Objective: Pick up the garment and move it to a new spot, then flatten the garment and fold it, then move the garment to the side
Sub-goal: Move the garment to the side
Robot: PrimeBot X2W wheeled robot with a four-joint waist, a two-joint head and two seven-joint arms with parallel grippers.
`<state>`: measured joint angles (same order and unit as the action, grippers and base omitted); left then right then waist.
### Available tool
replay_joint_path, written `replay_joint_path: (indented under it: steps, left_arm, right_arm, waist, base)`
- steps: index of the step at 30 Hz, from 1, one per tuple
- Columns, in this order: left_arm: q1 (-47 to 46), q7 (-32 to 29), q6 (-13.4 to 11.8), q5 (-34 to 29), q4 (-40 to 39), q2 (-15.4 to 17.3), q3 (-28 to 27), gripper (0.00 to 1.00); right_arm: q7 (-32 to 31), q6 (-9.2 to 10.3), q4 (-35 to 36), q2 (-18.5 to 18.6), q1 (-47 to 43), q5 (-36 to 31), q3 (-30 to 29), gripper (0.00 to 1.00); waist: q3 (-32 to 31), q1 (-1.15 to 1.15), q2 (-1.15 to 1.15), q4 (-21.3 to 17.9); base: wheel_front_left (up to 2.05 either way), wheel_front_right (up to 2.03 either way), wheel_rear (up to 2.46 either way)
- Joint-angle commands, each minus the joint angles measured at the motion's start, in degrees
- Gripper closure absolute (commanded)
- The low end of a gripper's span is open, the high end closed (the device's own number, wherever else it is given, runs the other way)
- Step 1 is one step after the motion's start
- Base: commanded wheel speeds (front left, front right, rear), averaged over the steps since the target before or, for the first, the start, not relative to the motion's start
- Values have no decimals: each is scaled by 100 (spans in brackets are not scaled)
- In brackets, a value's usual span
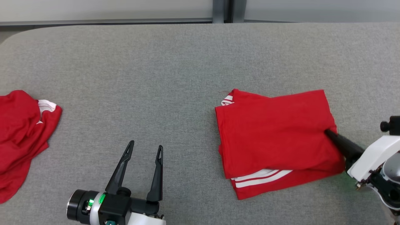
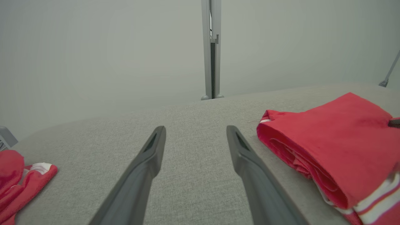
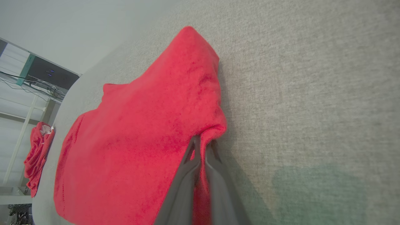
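The folded red garment (image 1: 275, 137) is lying in the right half of the grey, felt-like table (image 1: 156, 78), toward its near edge. It is being pinched at its right edge by the right gripper (image 1: 328, 132). In the right wrist view the two dark fingers are being pressed together on a small raised fold of the soft, knit-looking cloth (image 3: 201, 147). The fingertips are being hidden by that fold. White stripes (image 1: 262, 179) are showing on a lower layer that is sticking out at the near edge, and the stacked layers are being seen edge-on in the left wrist view. The left gripper (image 1: 146, 144) is being held with its fingers spread wide and nothing between them, above bare table near the near edge. A second red garment (image 1: 18, 131), crumpled, is being cut off by the left edge of the head view.
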<state>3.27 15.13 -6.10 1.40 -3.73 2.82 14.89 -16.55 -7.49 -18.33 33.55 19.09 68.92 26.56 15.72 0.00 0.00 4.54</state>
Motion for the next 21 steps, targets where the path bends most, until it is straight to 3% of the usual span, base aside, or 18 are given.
replay_joint_path:
  steps: [1,9,14,21]
  left_arm:
    - [-108,0,9,-51,-32,16,-11,0]
    - [-359,0,116,-143,-180,83,-19,0]
    - [-577,0,175,-213,-389,151,52,0]
    - [-959,-1,227,-356,-772,375,191,0]
  right_arm:
    - [116,1,41,54,101,6,-22,100]
    - [1067,2,34,528,731,-366,118,100]
    - [1657,2,-424,865,1315,-688,-41,100]
    - [2014,1,-1173,1287,2111,-1025,-438,100]
  waist:
    - [64,0,0,-48]
    - [436,0,0,-340]
    - [813,0,0,-566]
    - [1475,0,0,-845]
  base:
    - [0,0,0]
    - [0,0,0]
    - [0,0,0]
    - [0,0,0]
